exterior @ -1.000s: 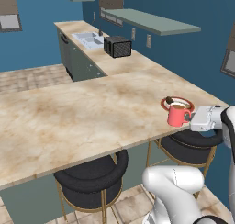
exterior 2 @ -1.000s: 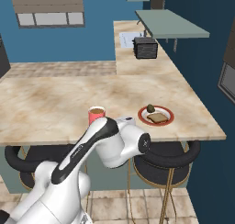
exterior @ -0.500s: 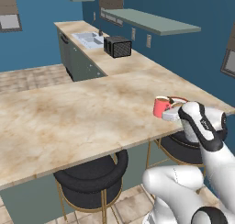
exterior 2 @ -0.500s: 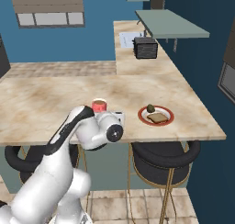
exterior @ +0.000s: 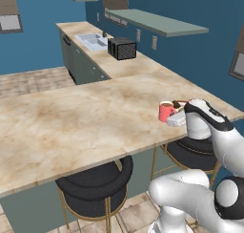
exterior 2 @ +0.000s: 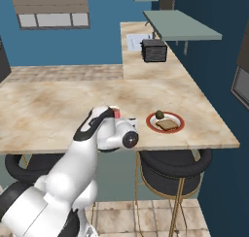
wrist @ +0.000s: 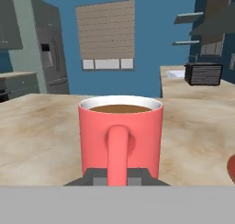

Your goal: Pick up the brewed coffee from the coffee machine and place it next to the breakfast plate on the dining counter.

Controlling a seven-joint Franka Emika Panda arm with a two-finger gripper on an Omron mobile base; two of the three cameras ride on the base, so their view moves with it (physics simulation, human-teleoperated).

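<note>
Hand view: the gripper (wrist: 118,176) is clamped on the handle of the red mug of coffee (wrist: 120,137), upright over the dining counter (exterior: 81,127) near its front edge. Just beside it lies the breakfast plate (exterior 2: 166,123); a black toaster (exterior 2: 154,50) stands well apart.

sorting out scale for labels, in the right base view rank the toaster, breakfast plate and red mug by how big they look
1. Breakfast plate: widest of the three, though it sits nearer the camera than the toaster.
2. Black toaster: slightly narrower in the picture but farther back, so it may really be the larger one.
3. Red mug: smallest, mostly hidden behind the arm.
</note>
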